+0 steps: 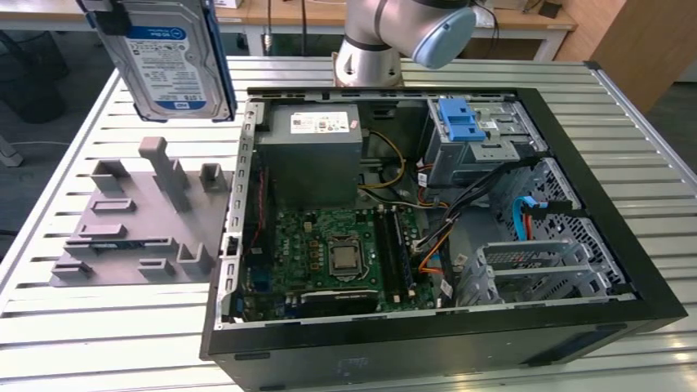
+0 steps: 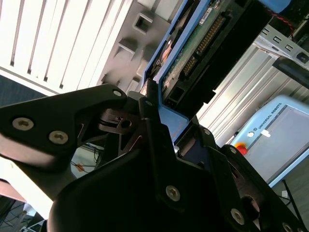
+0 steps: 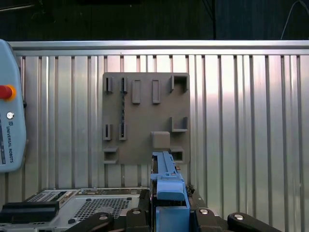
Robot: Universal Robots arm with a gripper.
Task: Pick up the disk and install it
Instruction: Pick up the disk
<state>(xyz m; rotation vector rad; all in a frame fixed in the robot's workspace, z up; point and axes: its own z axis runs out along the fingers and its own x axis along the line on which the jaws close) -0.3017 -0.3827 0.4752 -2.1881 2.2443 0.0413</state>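
Plainly the tool (image 2: pixel 157 104) is pinching the disk (image 1: pixel 175 57); its black fingers (image 2: pixel 150 121) are pressed onto the disk's broad faces, one on each side. In the exterior view the disk hangs high at that view's upper left, label towards the camera and slightly tilted, clear of the bench (image 1: pixel 130 327) and touching nothing beneath it. The grey fixture (image 1: pixel 130 220) lies flat on the bench below it, just beside the open case (image 1: pixel 436 339), on the exterior view's left. In the first wrist view the disk's blue rail (image 3: pixel 169 191) crosses the fixture's edge nearest the case; whether the disk is squarely over the fixture I cannot tell. In the second wrist view the disk's green circuit side and its connector face the camera.

Inside the case the power supply (image 1: pixel 310 151) sits in the far corner, with the green board (image 1: pixel 316 245) nearer the camera; a blue latch (image 1: pixel 463 122) tops the metal drive cage towards the exterior view's right, and loose cables run between the cage and the board. The arm (image 1: pixel 381 33) rises from the bench's far side, behind the case. A pendant (image 3: pixel 9 121) with a red button lies on the bench, well apart from the fixture.
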